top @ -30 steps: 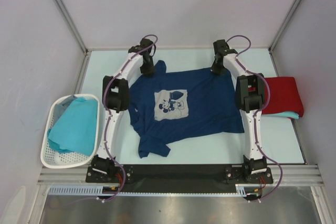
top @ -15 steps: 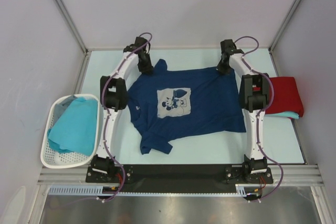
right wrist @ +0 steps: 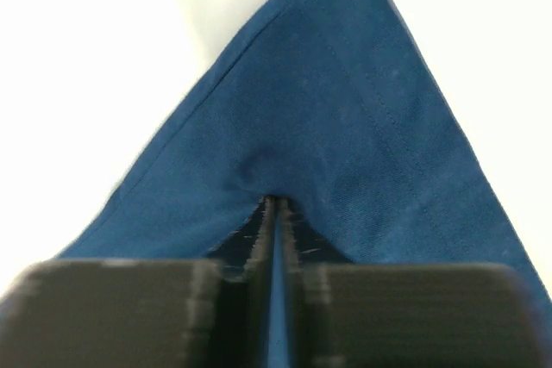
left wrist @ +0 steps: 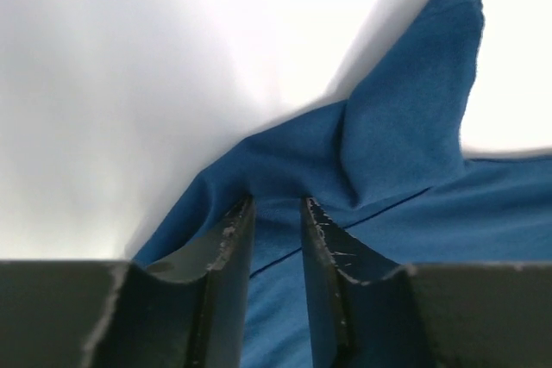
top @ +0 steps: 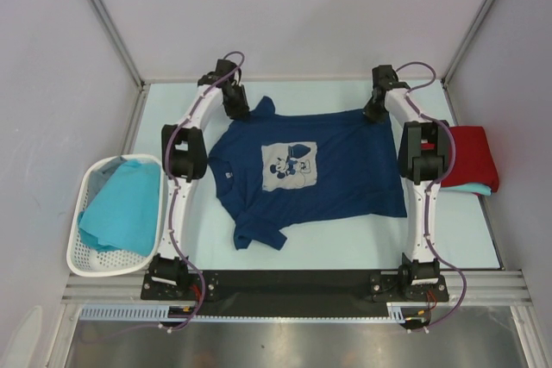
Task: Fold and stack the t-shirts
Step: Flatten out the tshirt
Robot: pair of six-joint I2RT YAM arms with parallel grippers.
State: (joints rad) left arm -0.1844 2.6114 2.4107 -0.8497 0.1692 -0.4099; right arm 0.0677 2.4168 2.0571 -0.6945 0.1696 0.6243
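The navy blue t-shirt [top: 310, 170] with its pale grey chest print lies spread on the table, front up. My left gripper [top: 240, 112] is at its far left sleeve; in the left wrist view the jaws [left wrist: 276, 204] stand apart over the navy cloth [left wrist: 405, 152], which lies slack between them. At the shirt's far right corner my right gripper [top: 375, 114] is shut on a pinch of the fabric [right wrist: 345, 118], the fingers [right wrist: 277, 200] pressed together. A folded red t-shirt [top: 470, 154] rests on a turquoise one [top: 473, 188] at the right.
A white perforated basket [top: 86, 260] stands at the left table edge with a turquoise t-shirt [top: 121, 206] in it. Enclosure walls close in the back and sides. Both arms run along the navy shirt's left and right sides.
Both grippers moved slightly apart, and the navy shirt slid slightly right and flattened out. The left jaws have widened on the sleeve.
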